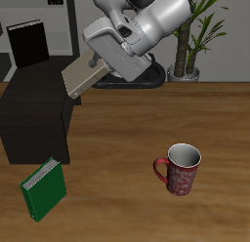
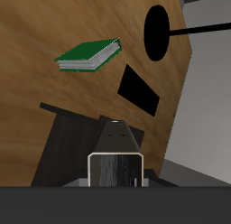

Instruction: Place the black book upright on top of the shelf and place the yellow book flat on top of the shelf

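Three books [image 1: 24,38], [image 1: 82,76], [image 1: 45,188], one shelf [image 1: 34,114], one mug [image 1: 182,169].

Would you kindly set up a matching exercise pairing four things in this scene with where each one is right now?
Things:
1. black book
2. yellow book
3. green book
4. mug

Places:
A. standing upright on the table near its front edge, in front of the shelf
B. held tilted in the gripper, above the shelf's edge
C. standing upright on top of the shelf, at its back
D. standing on the bare table, away from the shelf

Pairs: 1-C, 2-B, 3-A, 4-D
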